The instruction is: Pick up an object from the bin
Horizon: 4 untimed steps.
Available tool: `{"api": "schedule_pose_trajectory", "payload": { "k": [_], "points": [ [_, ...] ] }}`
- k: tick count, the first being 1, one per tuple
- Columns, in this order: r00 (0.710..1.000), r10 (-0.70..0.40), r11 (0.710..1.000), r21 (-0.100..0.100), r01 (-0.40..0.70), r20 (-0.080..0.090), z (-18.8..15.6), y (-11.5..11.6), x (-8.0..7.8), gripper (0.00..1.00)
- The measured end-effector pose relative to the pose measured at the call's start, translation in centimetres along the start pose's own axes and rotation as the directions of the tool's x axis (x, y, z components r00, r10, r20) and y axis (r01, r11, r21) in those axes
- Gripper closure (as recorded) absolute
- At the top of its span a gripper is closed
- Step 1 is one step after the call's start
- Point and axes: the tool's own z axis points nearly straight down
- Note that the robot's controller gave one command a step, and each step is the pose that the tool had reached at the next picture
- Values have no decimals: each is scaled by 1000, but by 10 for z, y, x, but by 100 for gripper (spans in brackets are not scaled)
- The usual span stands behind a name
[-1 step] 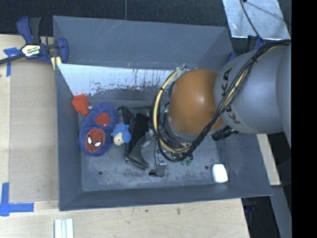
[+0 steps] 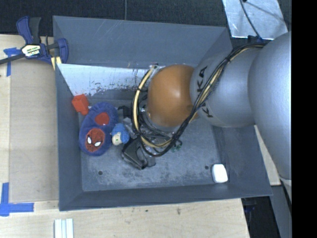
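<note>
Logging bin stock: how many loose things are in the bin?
4: red block upper left, blue Spider-Man plush below it, small blue figure beside that, white piece lower right. More may hide under the arm.

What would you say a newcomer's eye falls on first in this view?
The big silver arm with its orange dome cover reaches in from the right, its gripper near the middle of the grey metal bin. Just left of it lie a blue plush toy with a red Spider-Man face, a small blue figure with a pale face and a small red block. A small white rounded piece sits alone in the lower right corner.
</note>
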Motion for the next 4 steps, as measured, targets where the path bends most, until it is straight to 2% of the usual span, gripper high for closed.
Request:
{"api": "schedule_pose_trajectory", "payload": {
  "k": [1, 2, 3, 4],
  "points": [
    [952, -307, 952, -6, 307, -13, -25, -17, -14, 0],
    [918, -395, 919, -10, 395, -21, -23, -19, -40, 0],
    [834, -552, 834, -14, 552, -18, 9, -24, -50, 0],
    [742, -670, 742, -11, 670, -5, 7, -70, -39, 0]
  ]
}}
